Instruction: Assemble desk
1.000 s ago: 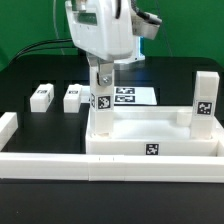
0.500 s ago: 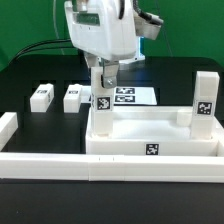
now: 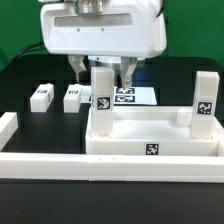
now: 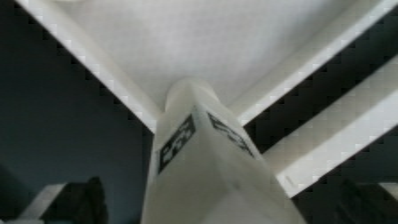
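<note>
White on black: at the exterior view's left, one short white tagged block leg (image 3: 40, 96) and its twin (image 3: 72, 97) lie loose on the black counter (image 3: 30, 70), not yet fitted. Next, the hand (image 3: 101, 68) hangs spread wide around an upright white leg (image 3: 101, 102), pinching nothing. That leg stands on the large white rimmed plastic slab (image 3: 150, 135). Far right, another leg (image 3: 204, 97) stands. Roughly halfway, I'd say.

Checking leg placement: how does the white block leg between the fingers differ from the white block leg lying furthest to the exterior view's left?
The upright white block leg stands on the white tray-like plastic slab; the leftmost white block leg lies on the black table. The upright leg sits between the open fingers; the leftmost leg is far from them. Both are white and tagged.
</note>
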